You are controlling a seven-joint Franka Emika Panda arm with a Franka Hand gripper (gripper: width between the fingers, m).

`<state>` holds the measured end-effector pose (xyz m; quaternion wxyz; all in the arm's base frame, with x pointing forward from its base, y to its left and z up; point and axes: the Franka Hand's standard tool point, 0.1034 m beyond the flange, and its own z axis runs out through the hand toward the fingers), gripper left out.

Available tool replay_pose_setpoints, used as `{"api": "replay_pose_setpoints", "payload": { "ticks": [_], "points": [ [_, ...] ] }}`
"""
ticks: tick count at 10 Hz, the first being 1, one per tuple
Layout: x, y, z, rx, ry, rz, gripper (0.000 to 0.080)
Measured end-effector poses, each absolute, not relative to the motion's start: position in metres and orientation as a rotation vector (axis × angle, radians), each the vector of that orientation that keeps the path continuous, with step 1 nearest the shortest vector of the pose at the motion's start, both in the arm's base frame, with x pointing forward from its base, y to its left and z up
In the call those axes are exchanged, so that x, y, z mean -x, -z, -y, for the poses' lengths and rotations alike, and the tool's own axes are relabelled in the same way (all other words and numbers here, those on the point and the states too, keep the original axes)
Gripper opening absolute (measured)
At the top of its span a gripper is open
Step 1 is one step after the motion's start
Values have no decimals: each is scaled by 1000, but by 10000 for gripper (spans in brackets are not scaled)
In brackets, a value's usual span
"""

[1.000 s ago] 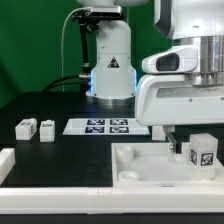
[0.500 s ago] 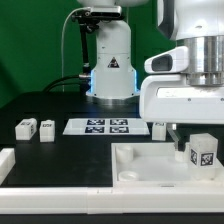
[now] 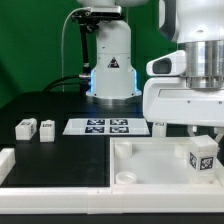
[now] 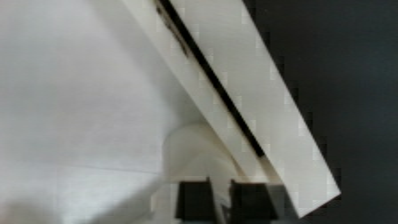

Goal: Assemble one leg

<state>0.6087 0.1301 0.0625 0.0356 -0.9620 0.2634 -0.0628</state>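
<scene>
The arm's white gripper [image 3: 205, 140] hung low over the bench's near corner on the exterior view's right, its bulky housing filling the upper part of that side. Directly under it stood a leg [image 3: 202, 159], a small white block with a black-and-white tag on its facing side, sitting upright on the large white panel [image 3: 150, 160] near the panel's edge on the exterior view's right. The finger ends ran down behind the block's top and were hidden there, so it could not be told whether the fingers were spread, pressed together or pinching the leg. In the wrist view two dark fingertips [image 4: 196, 195] showed side by side with a narrow gap between them, over a pale surface crossed by a long white edge against black; that view was blurred and did not settle the matter. The panel lay tilted along the near edge of the bench, with a round socket [image 3: 126, 175] showing at its near corner on the exterior view's left. Two more legs [image 3: 25, 127] [image 3: 46, 128] stood well apart from the panel, toward the bench's edge on the exterior view's left. Between them and the arm lay the marker board [image 3: 100, 126], flat on the dark bench top [image 3: 50, 150]. A fourth block [image 3: 157, 127] stood just beside the board, partly behind the gripper housing.
</scene>
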Motion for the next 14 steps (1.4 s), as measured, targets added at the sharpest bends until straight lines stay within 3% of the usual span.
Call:
{"api": "replay_pose_setpoints", "payload": {
  "ticks": [1,9,10,11,12,13,14],
  "points": [
    [-606,-61,-130,2960,176,-809,24],
    [-604,-59,-130,2963,165,-809,20],
    [-603,-59,-129,2969,165,-795,134],
    [-602,-59,-127,2977,165,-775,310],
    [-602,-61,-126,2982,166,-757,310],
    [-598,-63,-124,2987,163,-741,510],
    [-596,-65,-123,2990,162,-726,605]
  ]
}}
